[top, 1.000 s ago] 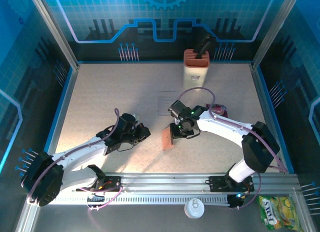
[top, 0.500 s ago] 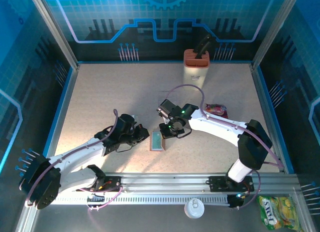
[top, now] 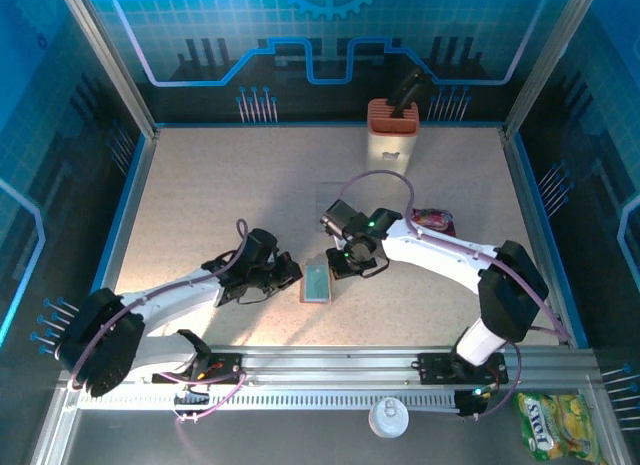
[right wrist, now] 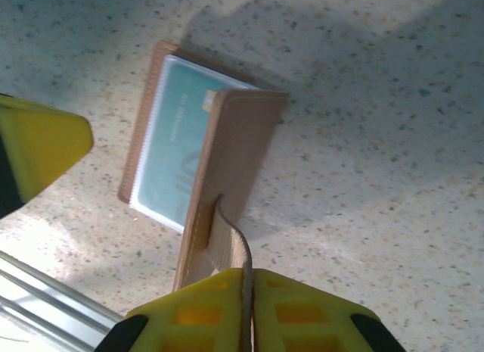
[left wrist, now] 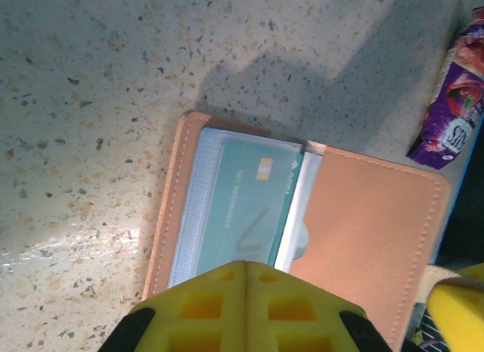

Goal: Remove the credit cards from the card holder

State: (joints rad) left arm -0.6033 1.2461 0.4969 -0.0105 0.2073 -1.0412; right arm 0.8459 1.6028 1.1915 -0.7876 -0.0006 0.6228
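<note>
One teal credit card [left wrist: 243,208] sits inside the card holder [top: 316,282], open at table centre. The right gripper [right wrist: 246,280] pinches the holder's raised flap, seen in the right wrist view. The left wrist view adds a purple snack packet [left wrist: 451,110] to the right; the left gripper [top: 284,272] is closed.

My right gripper [right wrist: 246,310] pinches the card holder [right wrist: 227,178] flap; my left gripper [top: 285,275] sits at its nine o'clock, jaws closed.

Your card holder [left wrist: 378,231] was tan-brown outside with pale grey-blue pockets. Its exposed credit card [left wrist: 246,204] was teal with a small gold patch. Your counter [left wrist: 91,102] was beige, speckled dark. The fingers [right wrist: 227,306] were yellow. The snack packet [left wrist: 454,102] was purple and red.
</note>
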